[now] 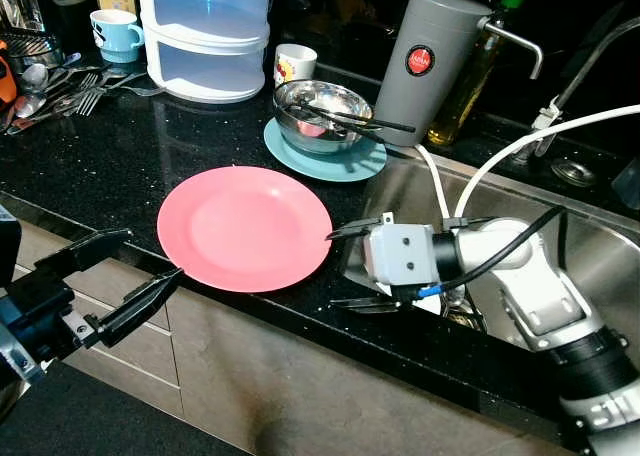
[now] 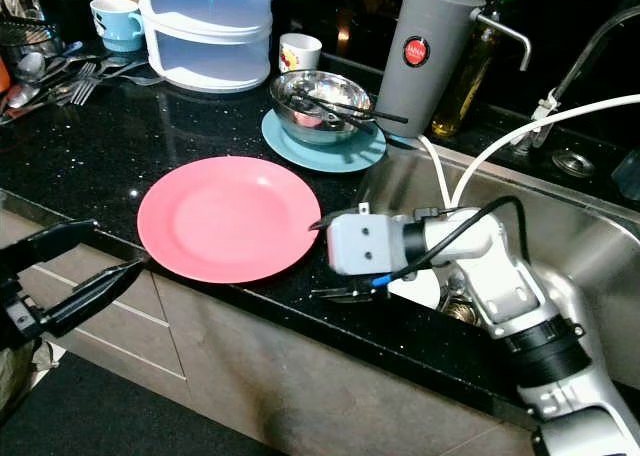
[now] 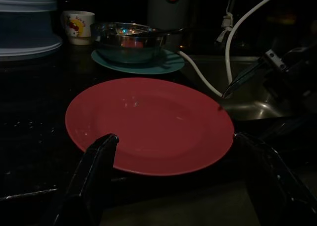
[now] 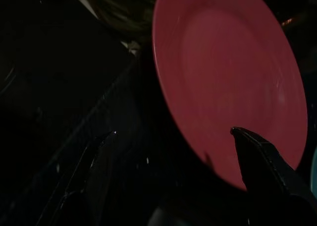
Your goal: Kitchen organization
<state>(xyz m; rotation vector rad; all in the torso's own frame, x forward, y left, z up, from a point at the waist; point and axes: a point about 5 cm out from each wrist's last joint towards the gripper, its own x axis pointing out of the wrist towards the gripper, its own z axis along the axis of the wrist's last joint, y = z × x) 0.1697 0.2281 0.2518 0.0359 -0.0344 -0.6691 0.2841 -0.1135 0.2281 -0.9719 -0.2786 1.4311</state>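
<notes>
Pink plate (image 1: 244, 227) lies flat near the worktop's (image 1: 120, 166) front edge. Right pincer (image 1: 352, 268), wide open and empty, flanks the plate's sink-side rim; left pincer (image 1: 135, 274), open and empty, hovers off the front edge.

Black speckled countertop (image 1: 120, 166), steel sink (image 1: 600, 266), white hose (image 1: 520, 141), grey faucet (image 1: 600, 51), brown cabinet drawer fronts (image 1: 300, 376) below

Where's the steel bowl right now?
The steel bowl sits on a teal plate at the back of the counter, behind the pink plate and just left of the grey dispenser, with black chopsticks across it.
</notes>
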